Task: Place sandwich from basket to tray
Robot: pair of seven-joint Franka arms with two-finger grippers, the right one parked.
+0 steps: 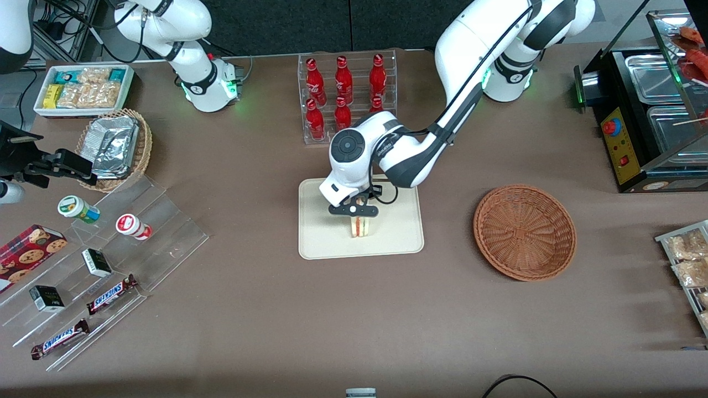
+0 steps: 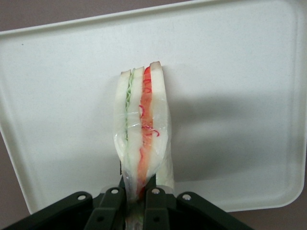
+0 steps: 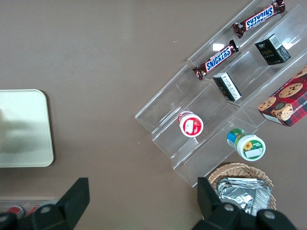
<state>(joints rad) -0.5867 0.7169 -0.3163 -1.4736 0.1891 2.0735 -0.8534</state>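
Over tray (image 1: 398,232), sandwich (image 2: 141,129) between jaws.

The brown table (image 1: 265,309) carried the tray (image 1: 398,243), the basket (image 1: 524,232), a bottle rack (image 1: 347,97) and a clear stepped stand (image 1: 166,243). The gripper (image 1: 358,214) hung above the tray.

Clear acrylic rack (image 1: 347,95) of red drink bottles (image 1: 343,80). Tan wicker basket (image 1: 117,149) with silver foil packets (image 1: 113,145). Two Snickers bars (image 1: 112,293) on clear stepped display (image 1: 105,265). Black food warmer (image 1: 644,119).
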